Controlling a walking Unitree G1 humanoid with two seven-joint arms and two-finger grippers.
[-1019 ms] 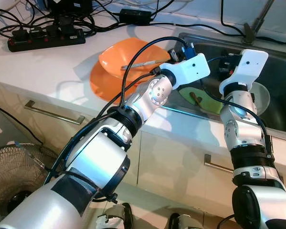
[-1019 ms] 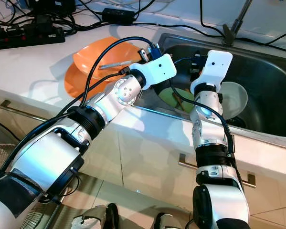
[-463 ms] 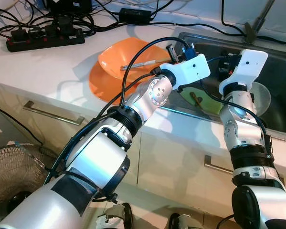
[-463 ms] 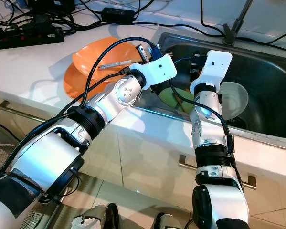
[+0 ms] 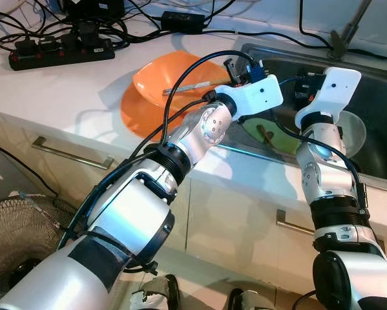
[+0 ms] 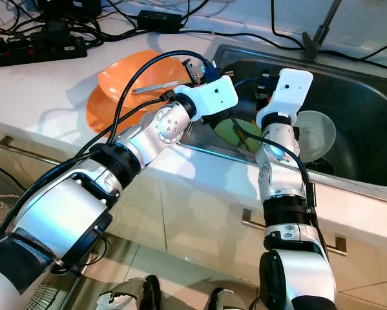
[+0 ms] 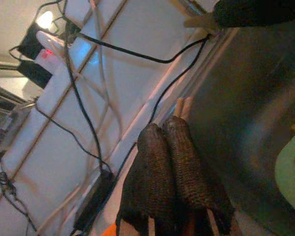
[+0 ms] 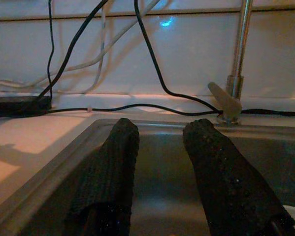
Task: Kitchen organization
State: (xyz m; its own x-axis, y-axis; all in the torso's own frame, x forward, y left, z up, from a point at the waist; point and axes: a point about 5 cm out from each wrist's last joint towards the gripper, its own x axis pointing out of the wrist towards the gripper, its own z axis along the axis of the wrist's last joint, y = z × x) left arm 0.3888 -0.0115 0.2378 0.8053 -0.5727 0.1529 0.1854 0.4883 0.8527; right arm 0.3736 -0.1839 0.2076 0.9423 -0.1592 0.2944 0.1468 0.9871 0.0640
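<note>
**Both arms reach over the sink's near-left corner**

The left gripper (image 7: 169,132) has its jaws pressed together on a thin pale stick-like utensil (image 7: 182,105) whose tip pokes out past the fingertips; what kind of utensil it is cannot be told. This gripper hangs over the left rim of the sink (image 5: 374,97), just right of the orange dishes. The right gripper (image 8: 159,142) has its jaws apart with nothing between them, held above the sink basin and pointing toward the far wall and the faucet (image 8: 238,54).

In the basin, below and between the two wrists, lies a green plate (image 5: 277,137) with a brown-handled utensil (image 5: 265,133) resting on it. Just right of it, partly hidden behind the right arm, sits a pale translucent bowl (image 5: 356,129).

On the white desk (image 5: 64,90), left of the sink, an orange bowl (image 5: 161,74) is tilted on top of an orange plate (image 5: 136,116), and a silver utensil (image 5: 187,85) lies across the bowl's inside.

Farther left, at the far edge of the desk, a black power strip (image 5: 61,53) lies amid a tangle of black cables, with a black power adapter (image 5: 183,20) nearer the wall. No brand, label or writing can be read on any of these.

Below the desk are cream cabinet fronts with a metal bar handle (image 5: 73,154). A floor fan's wire grille (image 5: 15,239) stands at the near left.
</note>
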